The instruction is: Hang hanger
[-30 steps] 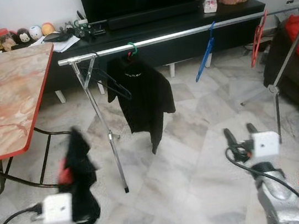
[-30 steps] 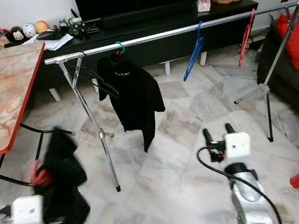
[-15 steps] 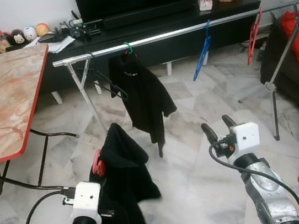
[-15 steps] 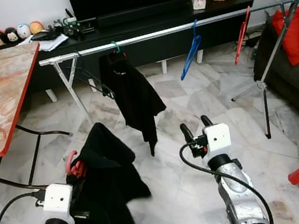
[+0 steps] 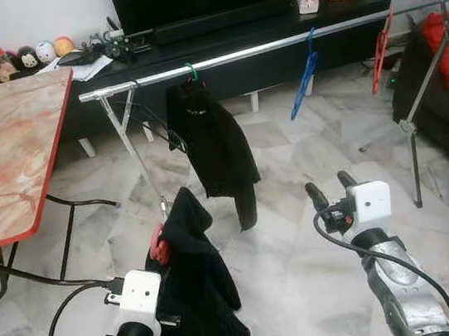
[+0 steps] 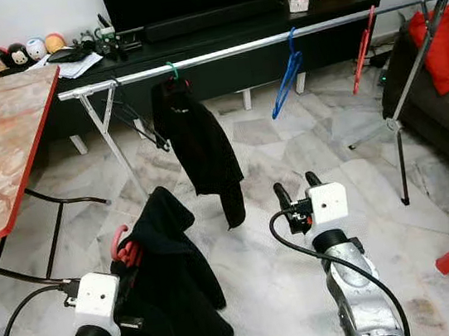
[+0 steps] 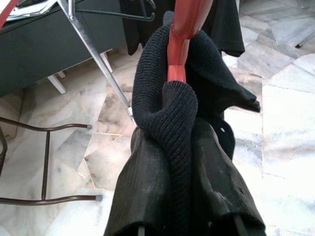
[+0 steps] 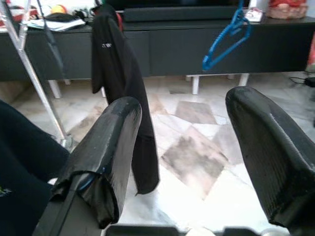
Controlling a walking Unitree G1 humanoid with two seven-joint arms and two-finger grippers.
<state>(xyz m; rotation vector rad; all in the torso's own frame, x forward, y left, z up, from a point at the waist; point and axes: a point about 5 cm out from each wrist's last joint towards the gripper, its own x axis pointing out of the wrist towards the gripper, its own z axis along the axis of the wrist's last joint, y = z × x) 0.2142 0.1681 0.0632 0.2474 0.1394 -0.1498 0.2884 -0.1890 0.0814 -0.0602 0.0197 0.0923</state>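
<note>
Red hanger [image 7: 183, 34] draped with a black garment [image 5: 194, 293] is pinched in the left end effector [image 7: 189, 216], carried toward the rail [image 5: 274, 44] ahead; next, lift its hook over. Right end effector [image 8: 197, 147] spread, empty.

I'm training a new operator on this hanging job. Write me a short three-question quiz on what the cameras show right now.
1. True or false: the right pincer is shut on the blue hanger.
2. What does the left pincer hold?
A. a red hanger wrapped in a black garment
B. a bare blue hanger
C. a tissue box
3. Fill in: the black shirt already on the rail hangs from a ____ hook.

Key
1. False: its fingers are spread and hold nothing; the blue hanger hangs on the rail.
2. A: the red hanger pokes out of the black garment.
3. Green.
</note>
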